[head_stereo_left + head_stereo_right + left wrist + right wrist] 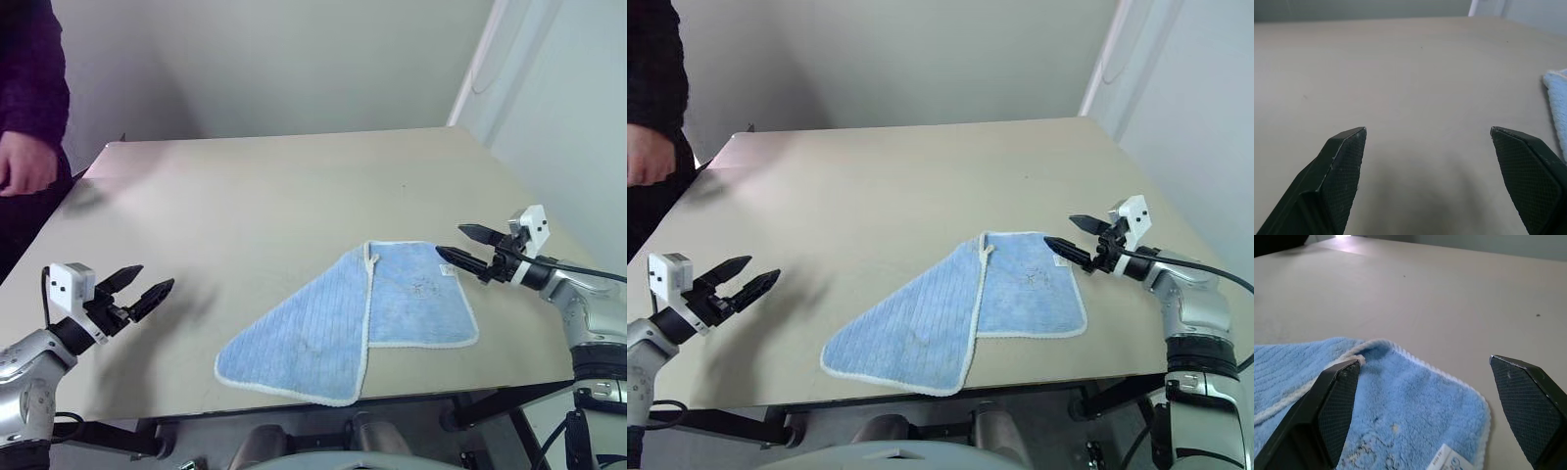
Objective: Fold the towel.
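Observation:
The light blue towel [348, 321] lies on the beige table [274, 196] near its front edge, right of centre. Its left part is folded over at a slant, and the white edging runs down the middle. My right gripper [458, 245] hovers open just above the towel's far right corner, fingers pointing left, holding nothing. In the right wrist view the towel [1400, 421] and its small white label [1447, 461] lie below the open fingers [1334, 406]. My left gripper [147, 282] is open over bare table at the front left, well away from the towel's edge [1558, 103].
A person in a dark sleeve stands at the table's far left corner, one hand [24, 164] near the edge. The table's right edge runs close to a white wall [568, 108].

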Controlling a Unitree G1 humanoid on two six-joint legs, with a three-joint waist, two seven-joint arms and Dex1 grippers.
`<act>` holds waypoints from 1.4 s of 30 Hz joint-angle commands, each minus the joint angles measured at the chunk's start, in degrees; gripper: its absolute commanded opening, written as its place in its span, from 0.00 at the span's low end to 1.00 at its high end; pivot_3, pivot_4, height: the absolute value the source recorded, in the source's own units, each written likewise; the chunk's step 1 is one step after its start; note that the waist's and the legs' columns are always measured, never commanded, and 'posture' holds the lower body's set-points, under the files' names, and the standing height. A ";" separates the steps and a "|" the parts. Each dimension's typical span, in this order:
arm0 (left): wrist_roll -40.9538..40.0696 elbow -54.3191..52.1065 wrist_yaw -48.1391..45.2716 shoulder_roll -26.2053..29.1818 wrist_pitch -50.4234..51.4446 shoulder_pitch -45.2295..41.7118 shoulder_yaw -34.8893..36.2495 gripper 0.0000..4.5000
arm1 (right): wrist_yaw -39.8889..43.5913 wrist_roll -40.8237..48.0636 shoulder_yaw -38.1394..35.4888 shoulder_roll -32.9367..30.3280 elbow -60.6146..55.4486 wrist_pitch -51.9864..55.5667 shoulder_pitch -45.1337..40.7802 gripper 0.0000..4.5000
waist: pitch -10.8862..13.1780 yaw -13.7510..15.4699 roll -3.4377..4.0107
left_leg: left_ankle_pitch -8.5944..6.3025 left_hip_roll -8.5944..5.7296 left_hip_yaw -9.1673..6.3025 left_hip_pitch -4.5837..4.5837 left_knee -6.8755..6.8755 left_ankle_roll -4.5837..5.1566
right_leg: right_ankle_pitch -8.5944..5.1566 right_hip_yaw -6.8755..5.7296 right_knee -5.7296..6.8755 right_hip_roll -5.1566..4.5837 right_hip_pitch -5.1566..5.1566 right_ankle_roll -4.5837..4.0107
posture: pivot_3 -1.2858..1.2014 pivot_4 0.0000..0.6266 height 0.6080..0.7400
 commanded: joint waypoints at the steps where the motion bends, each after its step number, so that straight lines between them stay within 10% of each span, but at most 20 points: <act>1: 0.06 -1.72 0.00 0.79 0.14 -1.20 0.27 0.96 | -0.55 0.16 0.02 0.17 -0.59 -0.42 -1.01 0.99 | 0.00 -0.02 0.00 | 0.00 0.00 0.00 0.01 0.00 0.00 | 0.00 0.00 0.01 0.00 0.00 -0.01 | 0.52 0.00 1.00; 42: 0.94 -21.82 1.30 -1.77 4.09 6.93 -10.23 0.96 | -14.65 -17.35 9.61 6.96 43.34 -2.35 -26.98 0.99 | 0.01 -0.64 0.09 | 0.01 0.01 0.11 0.04 0.00 0.01 | 0.00 0.09 0.00 0.09 0.04 -0.05 | 0.52 0.00 1.00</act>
